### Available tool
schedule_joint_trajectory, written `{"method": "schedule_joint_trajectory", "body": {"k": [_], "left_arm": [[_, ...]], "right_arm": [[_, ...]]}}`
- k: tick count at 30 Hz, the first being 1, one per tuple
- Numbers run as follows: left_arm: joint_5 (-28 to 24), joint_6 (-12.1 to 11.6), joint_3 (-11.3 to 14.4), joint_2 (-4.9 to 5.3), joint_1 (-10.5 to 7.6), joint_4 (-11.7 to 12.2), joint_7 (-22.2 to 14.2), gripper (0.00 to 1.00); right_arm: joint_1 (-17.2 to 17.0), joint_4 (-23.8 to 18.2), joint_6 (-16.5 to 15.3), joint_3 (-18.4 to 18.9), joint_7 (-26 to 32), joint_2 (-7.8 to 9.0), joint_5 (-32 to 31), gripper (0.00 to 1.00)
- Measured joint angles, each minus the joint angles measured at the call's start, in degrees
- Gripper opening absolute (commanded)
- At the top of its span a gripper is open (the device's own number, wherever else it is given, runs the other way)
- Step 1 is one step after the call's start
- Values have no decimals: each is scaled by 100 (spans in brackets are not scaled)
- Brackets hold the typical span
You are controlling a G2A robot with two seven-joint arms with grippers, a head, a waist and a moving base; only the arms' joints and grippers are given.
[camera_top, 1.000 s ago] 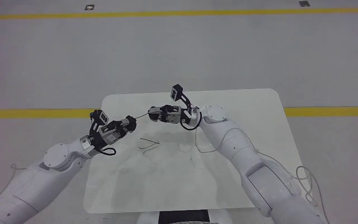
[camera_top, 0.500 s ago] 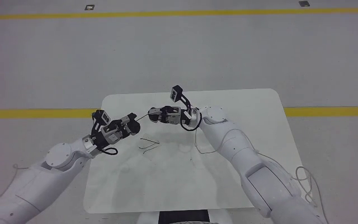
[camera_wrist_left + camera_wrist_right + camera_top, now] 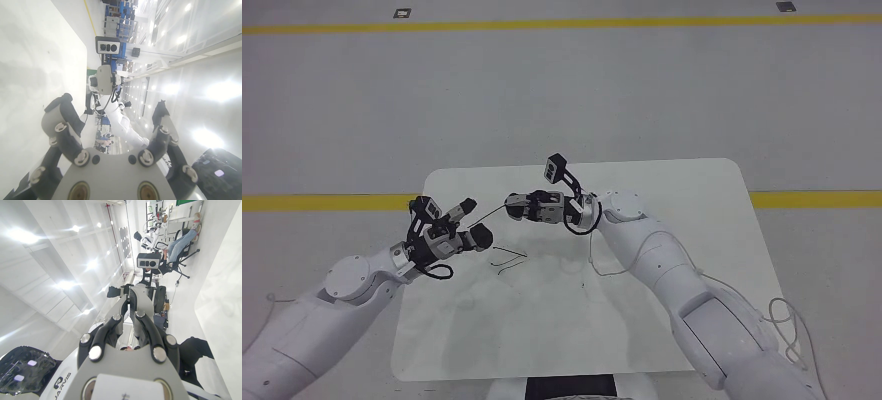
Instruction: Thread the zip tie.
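While the white rounded table (image 3: 682, 200) lies below, the left gripper (image 3: 474, 222) gapes empty; at its three o'clock the right gripper (image 3: 512, 205) pinches the thin black plastic zip tie (image 3: 490, 209), likely light, springy and slick, best held near its tip

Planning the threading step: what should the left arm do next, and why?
Probably close the left pincer on the zip tie's free end: that pincer stands open, and the tie juts from the shut right pincer toward it.
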Motion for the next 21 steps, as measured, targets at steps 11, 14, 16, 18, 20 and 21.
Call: {"method": "schedule_joint_trajectory", "body": {"k": [11, 14, 16, 18, 20, 21], "left_arm": [[-98, 207, -54, -107, -19, 56, -346, 40], [-70, 227, -92, -129, 6, 75, -365, 20], [-58, 259, -118, -145, 24, 89, -344, 19], [-51, 282, -142, -162, 37, 93, -344, 17], [-46, 303, -161, -176, 46, 96, -358, 11], [-35, 319, -173, -185, 50, 97, -373, 10]], "right_arm": [[-376, -694, 378, 160, -502, 148, -225, 0], [-451, -841, 451, 190, -515, 184, -279, 0], [-491, -921, 506, 196, -496, 204, -323, 0], [-518, -978, 557, 206, -473, 221, -341, 0], [-537, -1017, 585, 216, -460, 232, -344, 0], [-547, -1046, 598, 223, -454, 239, -345, 0]]}}
